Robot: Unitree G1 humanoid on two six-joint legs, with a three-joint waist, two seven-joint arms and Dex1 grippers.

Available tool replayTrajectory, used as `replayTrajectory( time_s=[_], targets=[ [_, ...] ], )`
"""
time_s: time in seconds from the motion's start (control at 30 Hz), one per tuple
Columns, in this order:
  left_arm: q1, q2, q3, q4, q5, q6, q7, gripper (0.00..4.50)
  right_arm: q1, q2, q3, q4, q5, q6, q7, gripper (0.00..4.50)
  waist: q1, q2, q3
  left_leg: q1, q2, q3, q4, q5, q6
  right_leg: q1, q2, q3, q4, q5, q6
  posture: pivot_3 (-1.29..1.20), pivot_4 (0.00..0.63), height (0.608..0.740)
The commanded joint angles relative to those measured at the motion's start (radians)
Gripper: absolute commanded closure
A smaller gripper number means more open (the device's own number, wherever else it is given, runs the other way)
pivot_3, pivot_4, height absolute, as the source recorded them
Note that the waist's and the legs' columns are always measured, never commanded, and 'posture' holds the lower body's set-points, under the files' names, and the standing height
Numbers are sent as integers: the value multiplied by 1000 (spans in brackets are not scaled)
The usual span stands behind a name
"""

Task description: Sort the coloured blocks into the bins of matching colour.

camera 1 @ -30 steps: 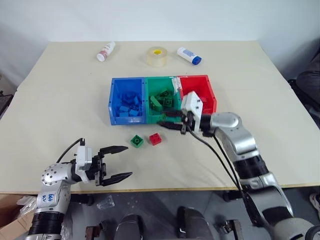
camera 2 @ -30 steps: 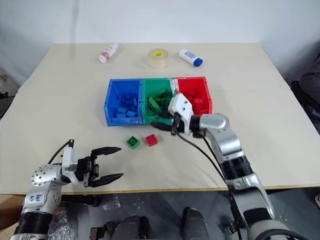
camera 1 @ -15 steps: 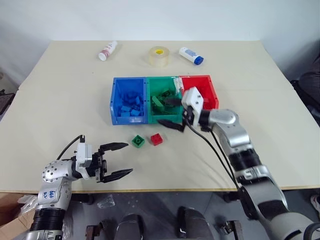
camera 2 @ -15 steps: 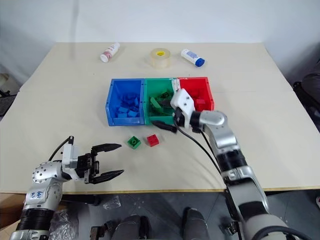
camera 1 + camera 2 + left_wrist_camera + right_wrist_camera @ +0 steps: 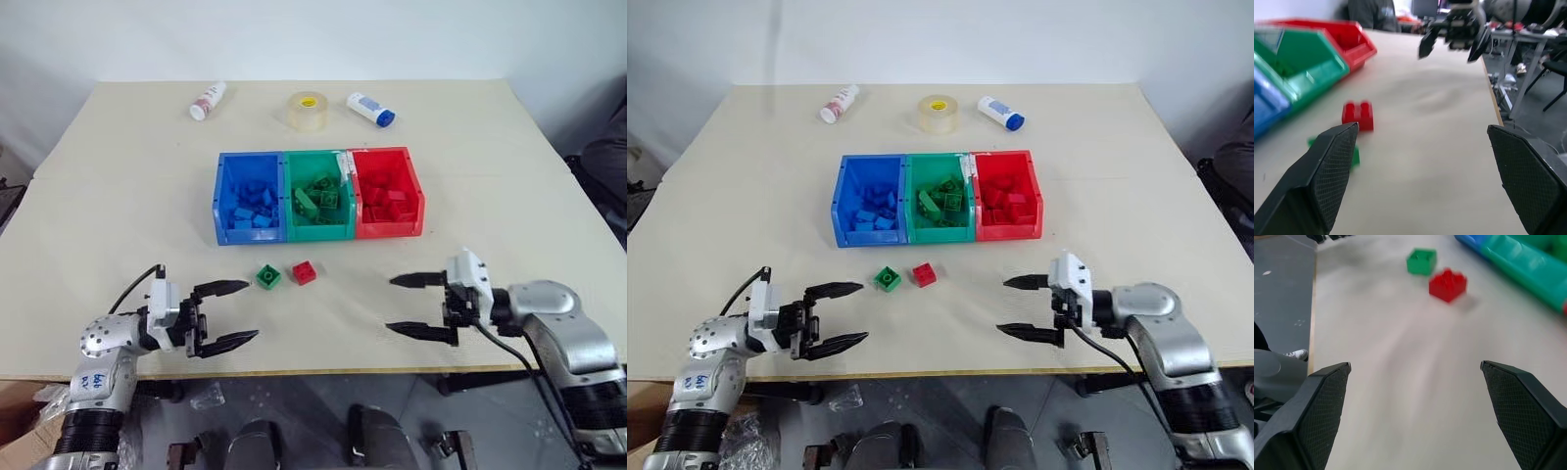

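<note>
I have both arms held low over the near edge of the worktop [image 5: 509,176], pointing inward at each other. My left gripper [image 5: 235,313] sits by the near left corner, roughly level, its two black fingers spread wide with nothing between them. My right gripper [image 5: 411,305] hangs toward the near right corner, tipped slightly down toward the surface, its fingers also spread wide and empty. Between the two grippers, a little farther from the near edge, two loose blocks lie on the bare worktop: a green block [image 5: 268,277] and a red block [image 5: 305,272] just beside it, close but not touching as far as I can tell. The green block is nearer my left gripper, and the red one lies well apart from my right gripper. Beyond them, about mid-table, the three bins stand touching in a row: the blue bin [image 5: 221,196] on the left, the green bin [image 5: 318,232] in the middle, the red bin [image 5: 416,201] on the right, each holding blocks of its own colour. Along the far edge lie a white bottle [image 5: 207,101], a tape roll [image 5: 308,109] and a second white bottle [image 5: 369,109].
</note>
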Motion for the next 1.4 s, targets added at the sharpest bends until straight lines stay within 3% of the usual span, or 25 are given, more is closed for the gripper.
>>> replayTrajectory(
  time_s=[0.03, 0.27, 0.5, 0.67, 1.1, 1.4],
  targets=[
    [15, 8, 10, -61, -6, 4, 26, 0, -16, -2, -36, -37, 31, -1, -14, 55, 3, 0, 0, 0, 0, 0, 0, 0, 0, 0, 0, 0, -1, 0, 0, 0, 150, 740],
    [-10, 14, -48, -204, 72, 79, 162, 0, -1, -12, -46, -33, 41, -18, -16, 55, 10, 0, 0, 0, 0, -1, 0, 0, 0, 1, 0, 0, 0, 0, 0, 0, 150, 740],
    [-140, -27, -198, -266, 244, 241, 393, 0, 25, -4, -70, -59, 35, -24, -56, 55, 23, 0, 0, 0, 0, -1, 1, 0, 0, 1, 0, 0, 0, 0, 0, 0, 150, 740],
    [-266, -77, -307, -202, 345, 283, 456, 0, 73, -3, -99, -112, 49, -23, -89, 55, 32, 0, 0, 0, 0, 0, 1, 0, 0, 1, 0, 0, 0, 0, 0, 0, 150, 740],
    [-396, -93, -424, -2, 498, 270, 465, 0, 162, 26, -133, -223, 59, -16, -211, 55, 32, 0, 0, -1, 0, -1, 3, 0, 0, 2, 1, 0, 0, 0, 0, 0, 150, 740],
    [-439, -138, -430, 58, 506, 234, 459, 2714, 179, 17, -139, -235, 59, -16, -238, 0, 35, 0, 0, 0, 0, -2, 6, 0, 1, 2, 1, 0, 0, 0, 0, 0, 150, 740]
  ],
)
